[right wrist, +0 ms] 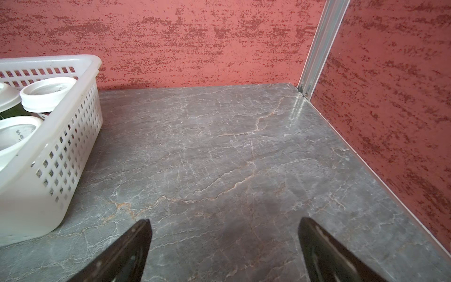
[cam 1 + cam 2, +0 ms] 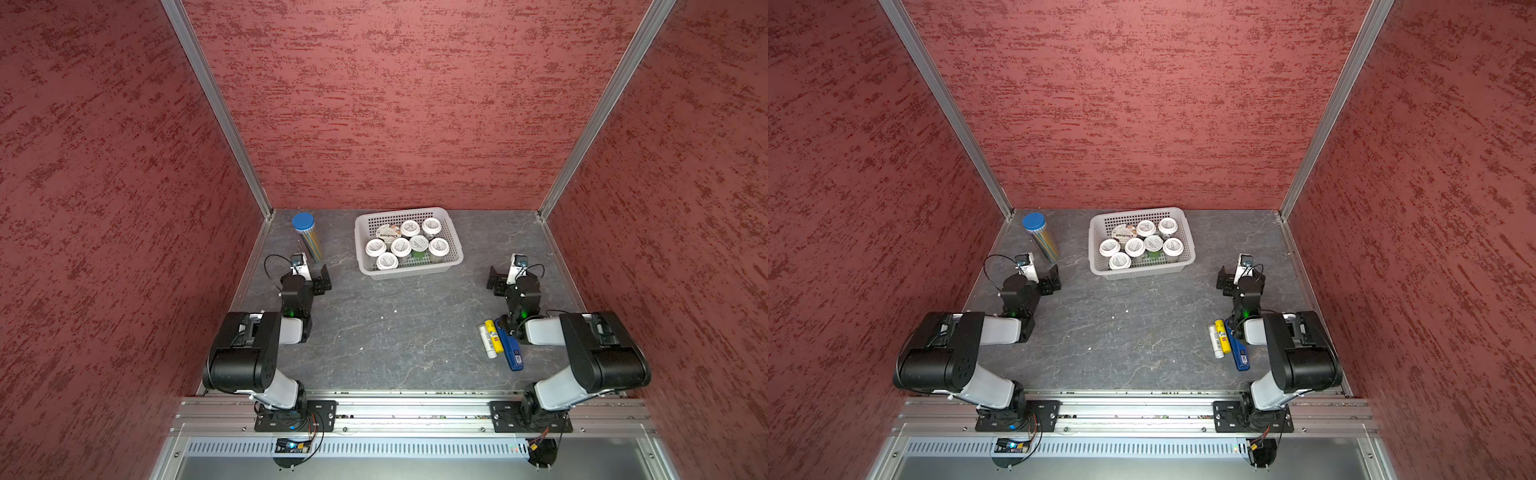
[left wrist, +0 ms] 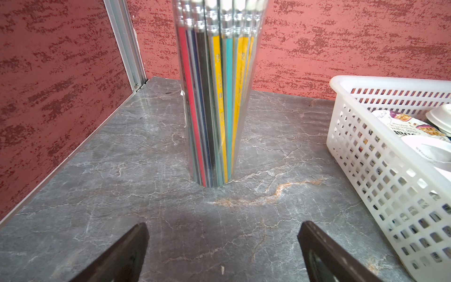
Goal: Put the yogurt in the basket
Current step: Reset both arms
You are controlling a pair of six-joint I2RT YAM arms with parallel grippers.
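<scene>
- Eight yogurt cups (image 2: 401, 246), the wider Chobani cup (image 2: 387, 232) among them, are being shown packed inside the pale mesh basket (image 2: 409, 271) at the rear of the grey table (image 2: 395, 332).
- The left gripper (image 3: 223, 227) is being held wide open and empty just above the table, facing a blue-capped pencil tube (image 3: 214, 109) standing near the basket.
- The right gripper (image 1: 224, 223) is likewise being held fully open, with nothing gripped and the basket's corner near it.
- Glue sticks (image 2: 489, 338) and a blue object (image 2: 512, 351) are being seen lying beside the right arm.

Black left end effector (image 3: 223, 224), right end effector (image 1: 224, 220); pale grey arm links (image 2: 544, 330).
</scene>
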